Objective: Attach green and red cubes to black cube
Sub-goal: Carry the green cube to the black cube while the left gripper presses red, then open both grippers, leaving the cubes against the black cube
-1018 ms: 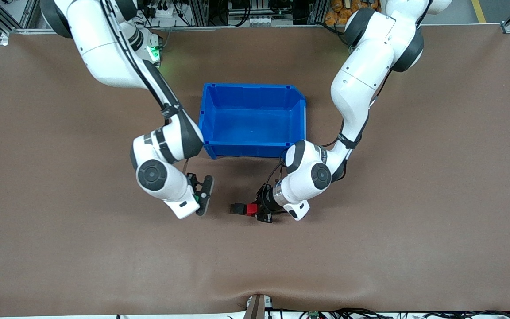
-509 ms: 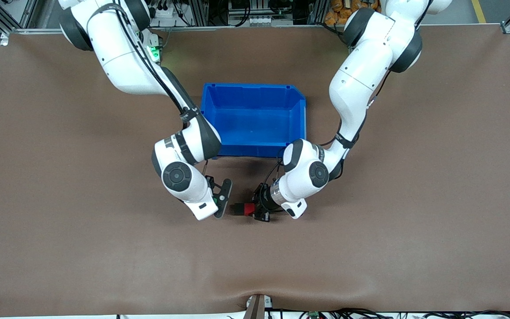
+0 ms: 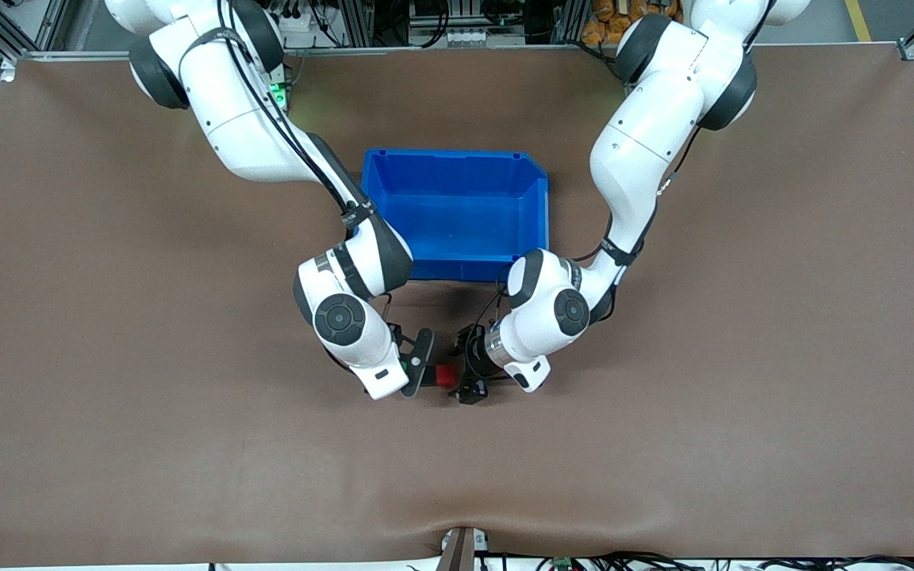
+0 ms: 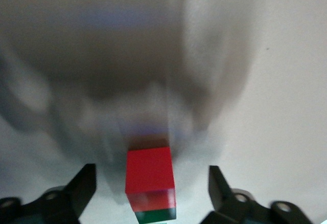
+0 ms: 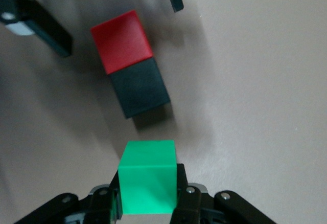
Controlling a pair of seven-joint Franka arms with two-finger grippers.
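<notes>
The red cube and the black cube lie joined side by side on the brown table. My left gripper is open, with its fingers on either side of the red cube. In the left wrist view the red cube sits between the wide-apart fingers of the left gripper. My right gripper is shut on the green cube and holds it just short of the black cube's free face. In the front view the right gripper hides part of the black cube.
A blue bin stands empty on the table, farther from the front camera than the cubes. Both arms' elbows hang beside its nearer corners. Bare brown table lies nearer the front camera.
My right arm has swung toward the left arm's end of the table with the green cube, closing the gap to the black cube. The left gripper and the red and black cubes have barely moved.
</notes>
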